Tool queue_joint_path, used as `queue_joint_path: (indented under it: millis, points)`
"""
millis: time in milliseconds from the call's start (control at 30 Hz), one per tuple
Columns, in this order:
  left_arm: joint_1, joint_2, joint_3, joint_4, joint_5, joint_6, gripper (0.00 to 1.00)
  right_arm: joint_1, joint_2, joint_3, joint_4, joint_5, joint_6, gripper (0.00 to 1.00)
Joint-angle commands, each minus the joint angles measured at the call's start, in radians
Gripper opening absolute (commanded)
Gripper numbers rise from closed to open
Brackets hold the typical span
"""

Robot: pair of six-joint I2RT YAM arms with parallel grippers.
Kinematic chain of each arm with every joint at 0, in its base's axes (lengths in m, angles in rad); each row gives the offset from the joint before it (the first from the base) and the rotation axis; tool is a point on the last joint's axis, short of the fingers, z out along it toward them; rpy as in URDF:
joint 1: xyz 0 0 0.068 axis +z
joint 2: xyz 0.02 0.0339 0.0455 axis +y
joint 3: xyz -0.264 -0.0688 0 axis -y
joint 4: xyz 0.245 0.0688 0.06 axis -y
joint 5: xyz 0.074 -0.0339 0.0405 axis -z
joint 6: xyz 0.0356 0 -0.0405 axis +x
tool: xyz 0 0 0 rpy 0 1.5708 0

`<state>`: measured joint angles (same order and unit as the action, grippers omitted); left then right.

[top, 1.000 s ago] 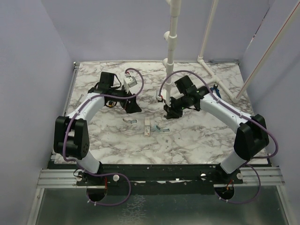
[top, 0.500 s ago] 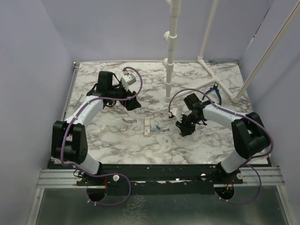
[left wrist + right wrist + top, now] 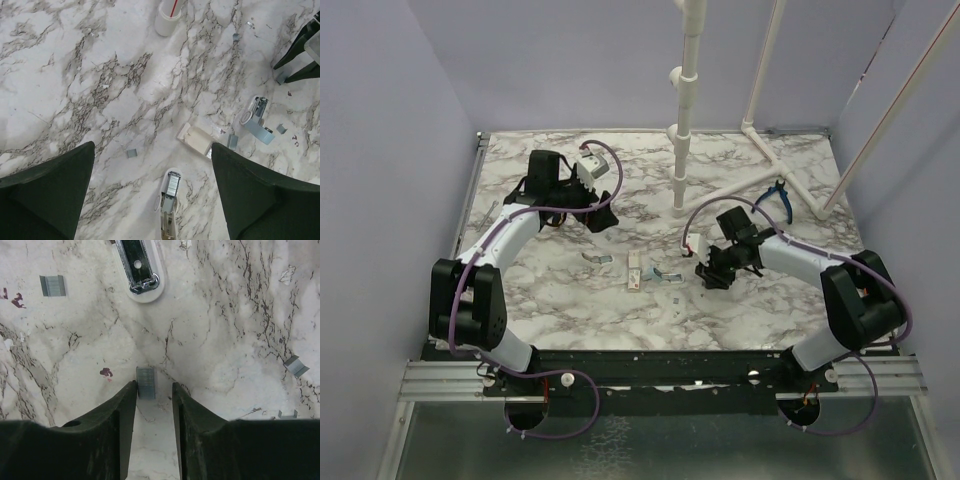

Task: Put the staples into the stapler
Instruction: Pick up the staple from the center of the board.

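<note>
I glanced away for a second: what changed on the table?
The right gripper swung right and down to the marble tabletop; its jaws stand apart around a short silvery-grey staple strip, not clamping it. The left gripper, wide open, shifted only slightly. The white-and-teal mini stapler and small white box stayed put.

Surfaces: table point(image 3: 225, 315) is a smooth marble-print top with a slight sheen. The staples point(image 3: 145, 382) are dull grey metal, finely ribbed. The stapler point(image 3: 140, 270) has a smooth white plastic rim around a bright, chrome-look metal channel, and its teal part point(image 3: 262, 132) looks like satin plastic. right gripper point(image 3: 153, 389) and left gripper point(image 3: 152, 146): fingers dark, matt, plastic-looking. The small box point(image 3: 197, 140) is cream and matt; card or plastic, can't tell.
</note>
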<state>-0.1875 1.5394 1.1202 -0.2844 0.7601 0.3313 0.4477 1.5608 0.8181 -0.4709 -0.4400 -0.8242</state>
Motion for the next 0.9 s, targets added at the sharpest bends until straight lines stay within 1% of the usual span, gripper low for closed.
queue_joint_path:
  millis: [0,100,233,533,633,767,867]
  points:
    - [-0.004,0.018,0.046,0.009,-0.032,-0.018,0.99,0.001,-0.031,-0.072,0.066,0.06,-0.041,0.39]
    - [-0.005,0.031,0.057,0.003,-0.027,-0.016,0.99,-0.008,-0.052,-0.095,0.08,0.052,-0.068,0.39]
    - [-0.004,0.04,0.063,0.002,-0.023,-0.01,0.99,-0.046,-0.061,-0.114,0.083,0.001,-0.112,0.39]
    - [-0.005,0.045,0.064,0.002,-0.035,-0.004,0.99,-0.052,-0.033,-0.131,0.091,-0.037,-0.16,0.38]
    - [-0.004,0.046,0.063,0.002,-0.054,-0.005,0.99,-0.053,-0.034,-0.136,0.09,-0.043,-0.174,0.33]
    - [-0.003,0.04,0.062,0.002,-0.071,-0.006,0.99,-0.052,-0.029,-0.136,0.088,-0.058,-0.186,0.23]
    - [-0.003,0.034,0.062,0.002,-0.082,-0.005,0.99,-0.053,-0.025,-0.128,0.08,-0.064,-0.19,0.21]
